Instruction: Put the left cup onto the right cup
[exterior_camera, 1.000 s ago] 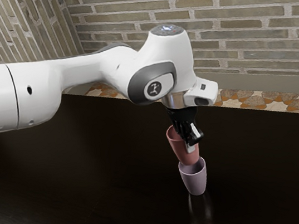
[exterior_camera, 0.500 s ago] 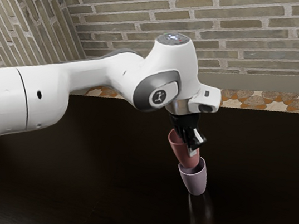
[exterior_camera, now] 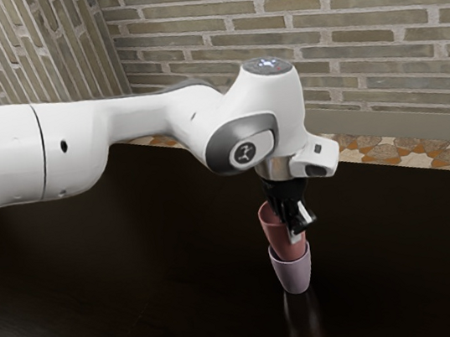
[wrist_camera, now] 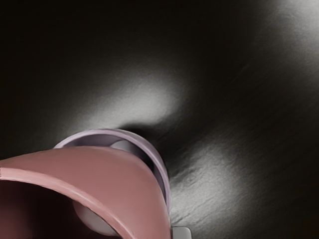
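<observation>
Your gripper (exterior_camera: pixel 294 221) pinches the pink cup (exterior_camera: pixel 272 231) by its rim; the cup's base sits inside the purple cup (exterior_camera: pixel 293 270), and it leans toward 11 o'clock. Bring it upright, lower it gently, then release.

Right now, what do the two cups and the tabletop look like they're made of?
The pink cup looks like matte plastic, possibly unglazed ceramic: even colour, no sharp highlights. The lavender cup has the same smooth matte look and a thin rim, so probably plastic too. The table seems to be dark polished wood, judging by its faint grain and soft reflections.
</observation>
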You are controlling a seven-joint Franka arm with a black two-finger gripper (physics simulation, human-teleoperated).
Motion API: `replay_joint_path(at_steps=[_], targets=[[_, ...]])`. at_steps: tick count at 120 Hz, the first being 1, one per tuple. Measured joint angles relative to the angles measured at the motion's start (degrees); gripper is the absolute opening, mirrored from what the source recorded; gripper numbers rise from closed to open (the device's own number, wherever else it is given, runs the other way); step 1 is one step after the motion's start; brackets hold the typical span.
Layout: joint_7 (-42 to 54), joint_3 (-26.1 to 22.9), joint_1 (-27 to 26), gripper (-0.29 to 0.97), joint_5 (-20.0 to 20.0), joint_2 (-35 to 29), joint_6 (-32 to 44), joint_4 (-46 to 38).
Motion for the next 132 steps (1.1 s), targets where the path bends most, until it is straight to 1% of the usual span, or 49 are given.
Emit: replay_joint_path(at_steps=[26,32,40,52,60,69,80,102,132], targets=[[-0.3,0.1,0.0,-0.1,0.0,0.5,0.5,-0.3],[-0.3,0.1,0.0,-0.08,0.0,0.6,0.6,-0.3],[-0.2,0.1,0.0,0.02,-0.1,0.7,0.7,-0.3],[-0.1,0.1,0.0,0.24,-0.2,0.8,0.7,-0.3],[-0.1,0.1,0.0,0.36,-0.2,0.8,0.7,-0.3],[0.0,0.1,0.0,0.45,-0.2,0.8,0.8,-0.3],[0.1,0.1,0.0,0.53,-0.3,0.7,0.8,-0.3],[0.2,0.0,-0.1,0.62,-0.4,-0.1,0.7,-0.3],[0.4,-0.1,-0.1,0.66,-0.5,-3.8,0.0,-0.8]])
